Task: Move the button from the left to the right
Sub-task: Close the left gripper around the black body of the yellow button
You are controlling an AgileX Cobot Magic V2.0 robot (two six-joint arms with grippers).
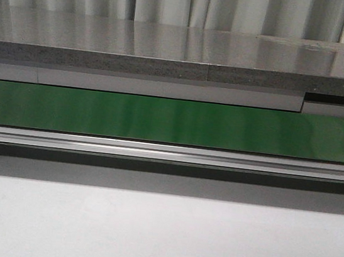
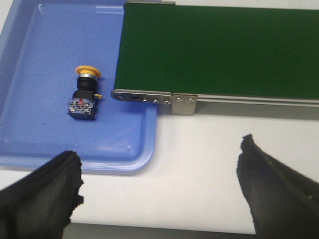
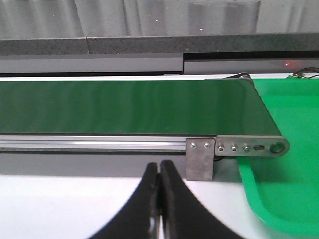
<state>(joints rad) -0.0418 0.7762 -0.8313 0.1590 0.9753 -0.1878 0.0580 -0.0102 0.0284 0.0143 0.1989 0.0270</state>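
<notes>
The button [image 2: 84, 93], a yellow-orange cap on a black body, lies on its side in a blue tray [image 2: 30, 69] by the left end of the green conveyor belt [image 2: 219, 50]. My left gripper [image 2: 159, 154] is open and empty, above the white table just short of the tray's near edge, apart from the button. My right gripper [image 3: 159, 167] is shut and empty, above the white table in front of the belt's right end [image 3: 124, 107]. Neither gripper nor the button shows in the front view.
A green tray [image 3: 289, 189] sits under the belt's right end beside a metal bracket [image 3: 200, 159]. The belt [image 1: 173, 119] with its aluminium rail [image 1: 168, 153] spans the front view. A grey shelf [image 1: 182, 54] runs behind it.
</notes>
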